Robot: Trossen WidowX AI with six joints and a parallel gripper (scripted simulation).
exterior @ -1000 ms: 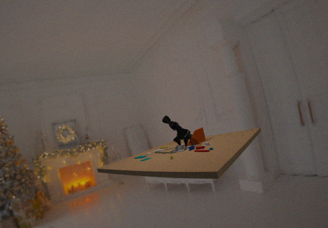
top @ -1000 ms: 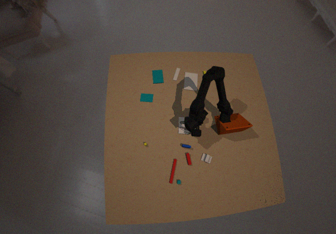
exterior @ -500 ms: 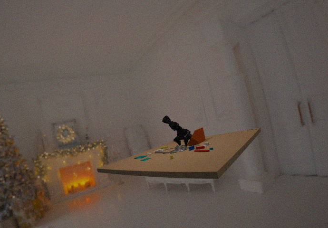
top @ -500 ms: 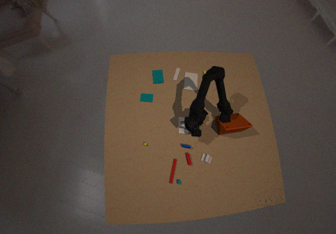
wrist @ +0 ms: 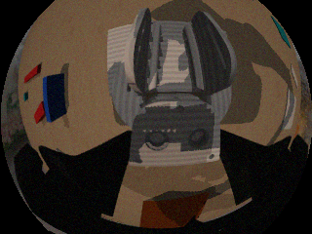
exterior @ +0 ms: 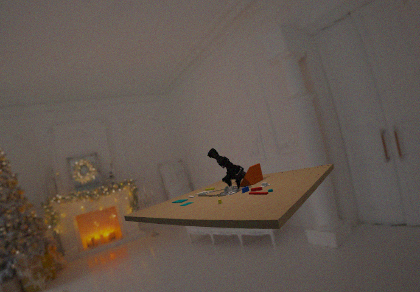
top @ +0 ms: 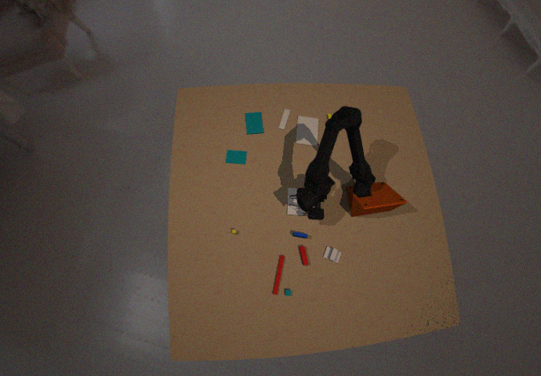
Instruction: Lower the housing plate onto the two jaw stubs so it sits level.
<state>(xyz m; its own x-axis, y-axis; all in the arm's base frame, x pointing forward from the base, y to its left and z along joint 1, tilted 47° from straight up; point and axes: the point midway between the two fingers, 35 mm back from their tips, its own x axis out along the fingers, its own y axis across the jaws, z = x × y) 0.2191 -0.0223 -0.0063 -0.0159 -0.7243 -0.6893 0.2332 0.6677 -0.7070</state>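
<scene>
The grey housing plate (wrist: 175, 129) has two round holes. My gripper (wrist: 175, 135) (exterior: 234, 186) is shut on it, with a black finger at each side edge. The light grey ribbed base (top: 292, 209) (wrist: 117, 49) lies under and beyond the plate. Two upright curved jaws, the left jaw (wrist: 142, 54) and the right jaw (wrist: 214, 51), stand on the base with their near ends at the plate's far edge. The stubs are hidden under the plate, so I cannot tell if it touches them or sits level. In the top view the arm hides the plate.
An orange wedge-shaped box (top: 382, 197) (exterior: 254, 174) (wrist: 171, 213) stands right of the base. A blue block (top: 299, 235) (exterior: 245, 189) (wrist: 55, 97), red bars (top: 278, 274) and a small ribbed block (top: 332, 254) lie in front. Teal plates (top: 254, 123) lie back left.
</scene>
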